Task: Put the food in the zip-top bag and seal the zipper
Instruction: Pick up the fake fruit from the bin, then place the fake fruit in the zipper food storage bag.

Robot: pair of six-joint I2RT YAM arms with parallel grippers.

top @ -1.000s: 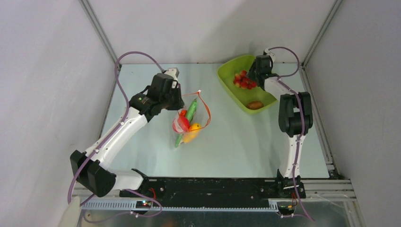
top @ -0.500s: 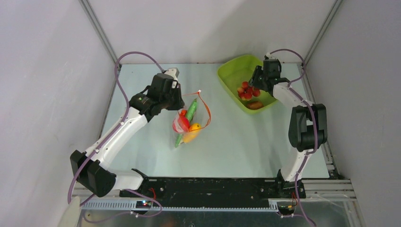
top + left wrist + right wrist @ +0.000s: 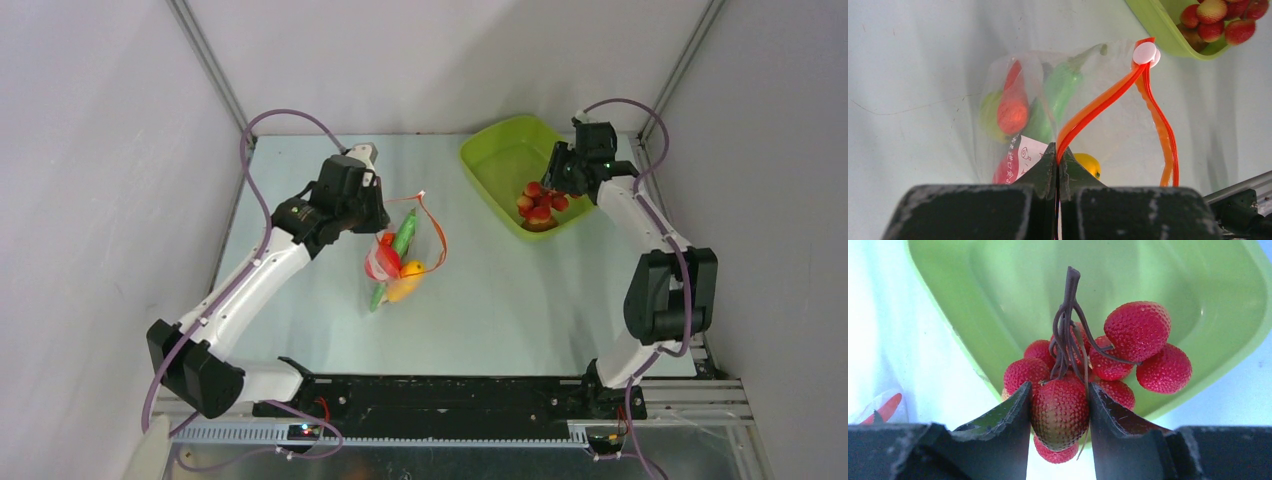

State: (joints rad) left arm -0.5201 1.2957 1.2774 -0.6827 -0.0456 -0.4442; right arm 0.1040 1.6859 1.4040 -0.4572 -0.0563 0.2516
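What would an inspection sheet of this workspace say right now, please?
Surface: pale table, no spills seen.
Job's things: zip-top bag with its mouth open, toy food inside; zipper unsealed, white slider at its far end; red lychees held over the tray.
Clutter: lime-green tray.
Grippers: left gripper shut on the zipper; right gripper shut on the red lychees.
Cables: purple cables looped along both arms, away from the bag.
Surroundings: grey walls; nothing else seen.
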